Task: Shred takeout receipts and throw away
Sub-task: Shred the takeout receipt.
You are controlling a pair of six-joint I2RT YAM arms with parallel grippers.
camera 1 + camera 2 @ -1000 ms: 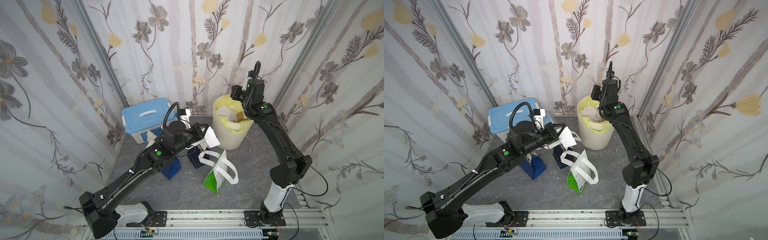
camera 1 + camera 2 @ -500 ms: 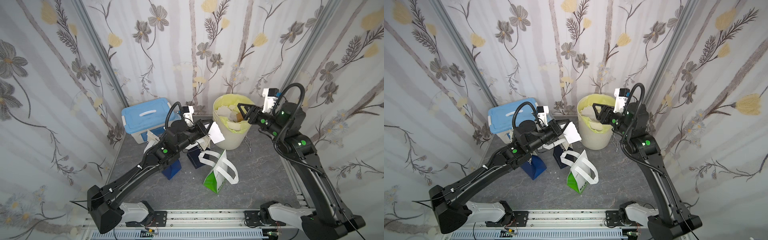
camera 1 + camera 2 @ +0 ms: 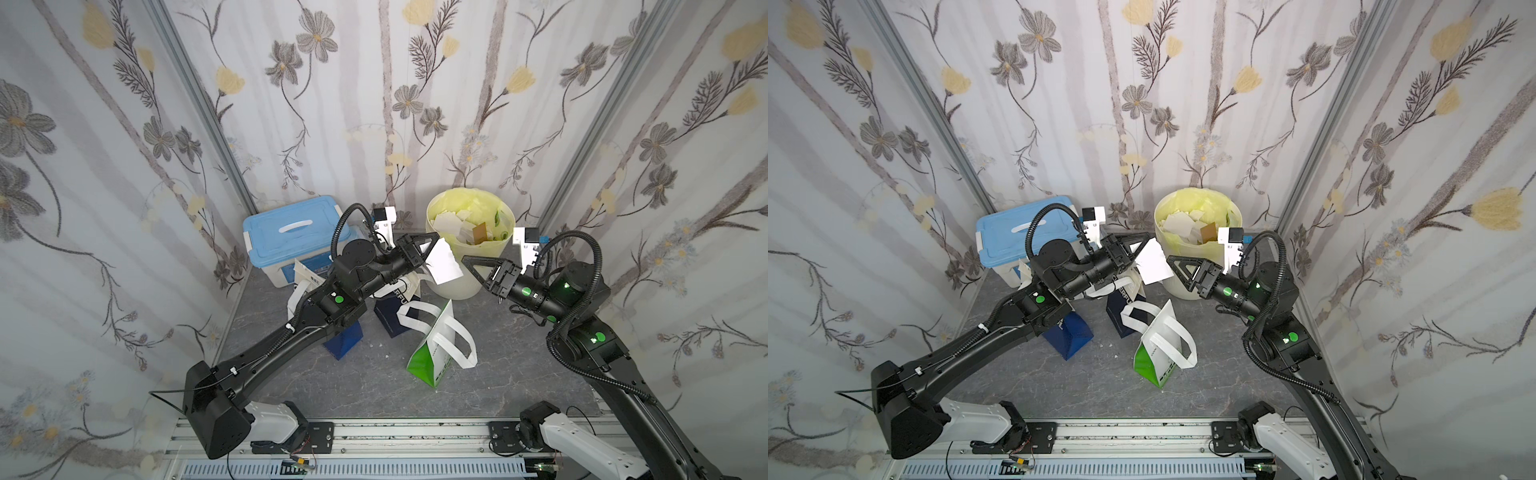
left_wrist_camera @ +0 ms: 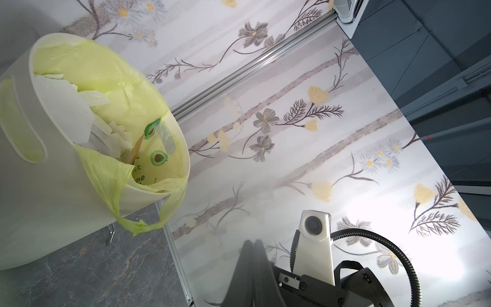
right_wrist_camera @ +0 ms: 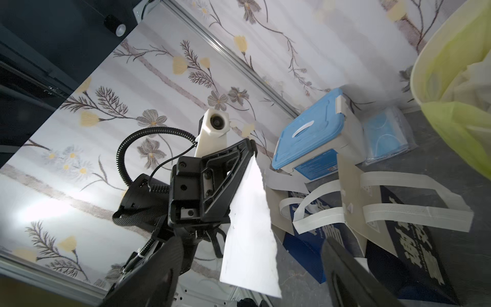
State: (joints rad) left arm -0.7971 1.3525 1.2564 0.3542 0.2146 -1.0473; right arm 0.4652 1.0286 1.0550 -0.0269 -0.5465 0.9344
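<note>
A torn white takeout receipt (image 3: 444,262) (image 3: 1154,262) hangs in the air just in front of the bin, pinched at its top by my left gripper (image 3: 433,240) (image 3: 1147,240), which is shut on it. In the left wrist view the left gripper (image 4: 251,242) shows both fingers pressed together; the paper cannot be made out there. My right gripper (image 3: 473,271) (image 3: 1178,272) points at the receipt from the right and is open. In the right wrist view the receipt (image 5: 249,226) hangs between the spread fingers of the right gripper (image 5: 251,240), touching neither.
The cream bin (image 3: 457,291) (image 4: 53,199) with a yellow-green liner holds torn white paper pieces (image 3: 451,222). A green-and-white bag (image 3: 432,361), a navy bag (image 3: 390,322) and a blue bag (image 3: 345,338) stand on the grey floor. A blue-lidded box (image 3: 291,232) sits at the back left.
My right arm has swung from over the bin to the receipt's right side, and its jaws have spread wider. The left gripper has carried the receipt slightly toward the bin.
</note>
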